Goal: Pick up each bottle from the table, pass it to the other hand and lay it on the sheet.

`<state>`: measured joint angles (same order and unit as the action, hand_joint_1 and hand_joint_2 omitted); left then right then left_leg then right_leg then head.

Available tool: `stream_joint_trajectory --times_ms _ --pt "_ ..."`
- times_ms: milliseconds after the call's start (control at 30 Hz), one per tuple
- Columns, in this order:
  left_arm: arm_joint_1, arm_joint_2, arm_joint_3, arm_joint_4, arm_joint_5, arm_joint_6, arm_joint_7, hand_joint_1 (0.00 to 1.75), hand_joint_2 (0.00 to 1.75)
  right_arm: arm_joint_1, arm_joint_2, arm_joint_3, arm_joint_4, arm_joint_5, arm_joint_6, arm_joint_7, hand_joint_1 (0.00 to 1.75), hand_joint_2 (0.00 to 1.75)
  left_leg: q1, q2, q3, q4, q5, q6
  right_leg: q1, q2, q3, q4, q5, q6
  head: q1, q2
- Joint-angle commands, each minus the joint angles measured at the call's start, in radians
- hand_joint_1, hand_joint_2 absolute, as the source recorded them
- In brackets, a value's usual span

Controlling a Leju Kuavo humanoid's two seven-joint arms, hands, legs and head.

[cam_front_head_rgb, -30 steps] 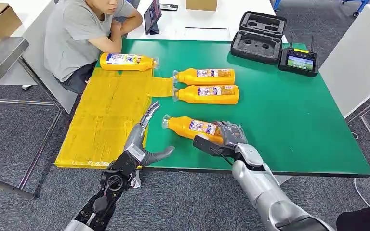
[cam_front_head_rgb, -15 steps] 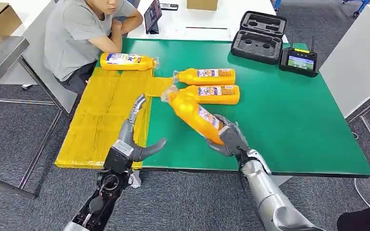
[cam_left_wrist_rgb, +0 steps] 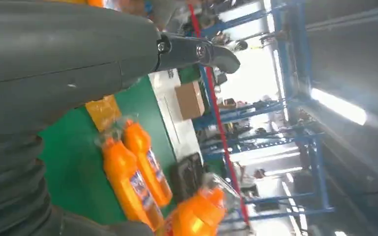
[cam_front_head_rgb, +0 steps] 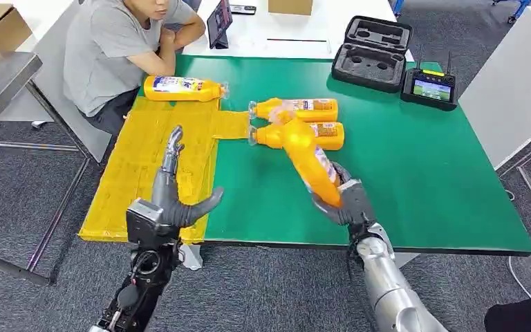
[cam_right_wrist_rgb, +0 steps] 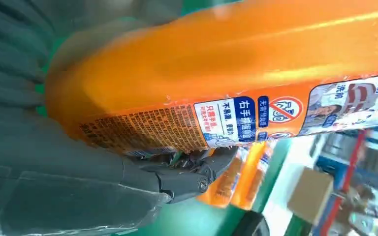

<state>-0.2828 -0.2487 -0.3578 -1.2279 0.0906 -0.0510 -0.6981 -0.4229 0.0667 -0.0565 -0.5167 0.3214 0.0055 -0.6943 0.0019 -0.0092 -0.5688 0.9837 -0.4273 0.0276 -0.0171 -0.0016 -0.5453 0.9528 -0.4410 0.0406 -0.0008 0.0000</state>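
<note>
One bottle [cam_front_head_rgb: 182, 88] already lies on the sheet [cam_front_head_rgb: 138, 173] at upper left, two bottles [cam_front_head_rgb: 311, 119] wait mid-table, and the right hand [cam_front_head_rgb: 346, 202] grips a raised fourth bottle [cam_front_head_rgb: 309, 159] at centre, not yet passed to the empty, spread-fingered left hand [cam_front_head_rgb: 166, 200].

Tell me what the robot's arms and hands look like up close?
Both arms are silver metal tubes. The left arm shows black open joints near the wrist. Each robot hand is dark grey: the left robot hand has slim jointed fingers and a thick thumb, and the right robot hand looks alike. A grey ribbed cover wraps the base of the thumb.
</note>
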Motion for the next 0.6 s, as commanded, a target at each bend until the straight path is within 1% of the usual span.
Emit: stream_joint_trajectory --times_ms 33,100,133,300,467,600 --pt "-0.088 -0.050 -0.031 0.367 0.071 -0.275 0.000 0.00 1.75 0.050 0.045 0.134 -0.200 -0.126 0.103 -0.004 1.75 1.75 0.001 0.002 0.002 0.001 -0.001 -0.002 0.001 0.001 0.001 0.001 -0.001 -0.002 0.000 0.000" --pt "-0.084 -0.060 -0.055 0.390 0.047 -0.287 0.000 0.00 1.75 0.059 0.047 0.153 -0.215 -0.142 0.096 -0.004 1.75 1.75 0.001 0.002 0.002 0.001 -0.001 -0.002 0.001 0.001 0.001 0.001 -0.001 -0.002 0.000 0.000" --pt "-0.088 -0.071 -0.087 0.440 0.038 -0.329 0.000 0.00 1.75 0.067 0.048 0.166 -0.230 -0.170 0.109 -0.004 1.75 1.75 0.001 0.001 0.001 0.001 -0.001 -0.001 0.001 0.000 0.001 0.000 -0.001 -0.002 0.000 0.000" --pt "-0.081 -0.081 -0.120 0.473 0.015 -0.341 0.000 0.00 1.75 0.084 0.043 0.182 -0.255 -0.209 0.128 -0.004 1.75 1.75 0.000 0.001 0.001 0.000 -0.001 -0.001 0.000 0.000 0.001 0.000 -0.001 -0.001 0.000 0.000" --pt "-0.084 -0.074 -0.119 0.466 0.012 -0.348 0.000 0.00 1.75 0.088 0.040 0.209 -0.248 -0.218 0.125 -0.004 1.75 1.75 0.000 0.001 0.001 0.000 0.000 -0.001 0.000 0.001 0.000 0.000 0.000 -0.001 0.000 0.000" --pt "-0.080 -0.062 -0.099 0.427 0.008 -0.329 0.000 0.00 1.75 0.089 0.035 0.271 -0.239 -0.206 0.066 -0.004 1.75 1.75 0.001 0.003 0.000 0.001 -0.001 -0.002 0.001 0.002 0.000 0.001 0.000 -0.002 0.000 0.000"
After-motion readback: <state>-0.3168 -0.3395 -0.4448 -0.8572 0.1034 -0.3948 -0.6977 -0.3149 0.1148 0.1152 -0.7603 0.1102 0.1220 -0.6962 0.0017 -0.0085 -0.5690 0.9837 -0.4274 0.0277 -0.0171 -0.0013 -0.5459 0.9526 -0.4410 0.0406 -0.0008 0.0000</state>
